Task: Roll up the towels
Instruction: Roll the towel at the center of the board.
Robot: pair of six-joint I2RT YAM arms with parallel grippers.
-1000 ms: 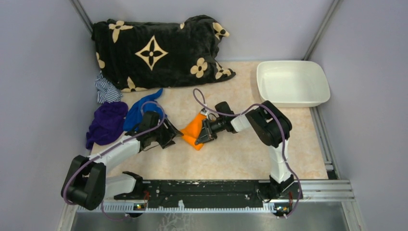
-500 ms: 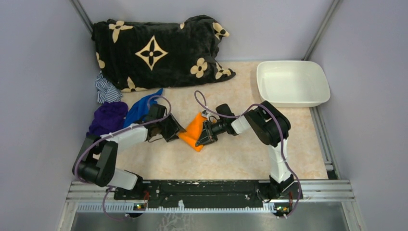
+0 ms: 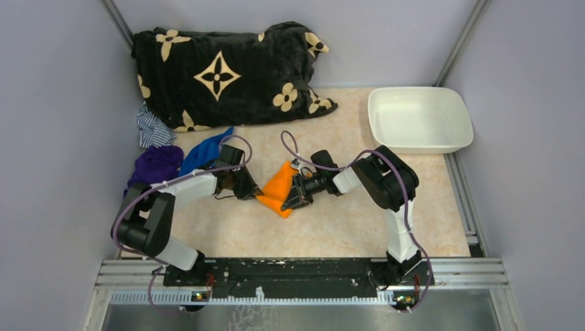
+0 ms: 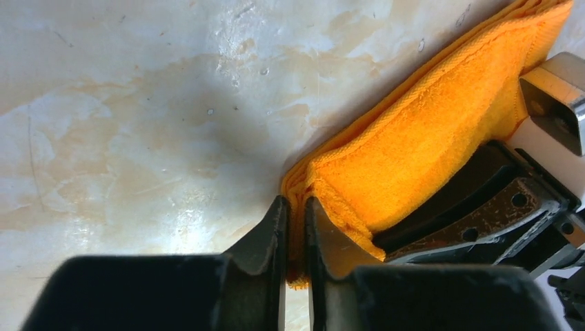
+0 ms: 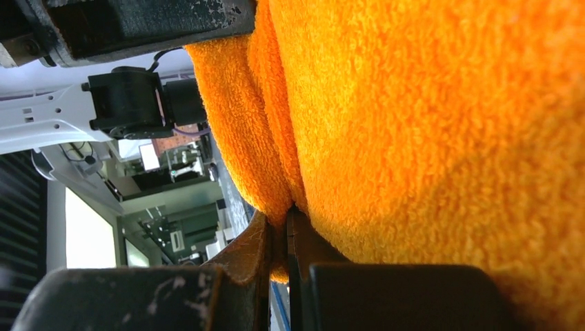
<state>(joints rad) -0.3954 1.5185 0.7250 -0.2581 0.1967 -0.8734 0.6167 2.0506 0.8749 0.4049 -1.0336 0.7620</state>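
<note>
The orange towel (image 3: 278, 186) lies folded on the table (image 3: 345, 227), on the near side of the black flowered pillow (image 3: 227, 72) and below its right half, well apart from it. The left gripper (image 4: 295, 207) has its fingers pinched on the towel's folded corner, with only thin layers of cloth between them, as the left wrist view shows. The right gripper (image 5: 279, 231) is clamped on another edge of the same towel from the opposite side, and orange cloth fills most of its wrist view. Both grippers are low over the table, and the towel is bunched between them. A blue towel (image 3: 203, 153) lies just at the pillow's near edge towards its left end. A purple towel (image 3: 155, 172) sits beside the blue one, further from the pillow. A striped cloth (image 3: 152, 129) touches the pillow's near left corner. A white tub (image 3: 421, 118) stands to the right of the pillow.
</note>
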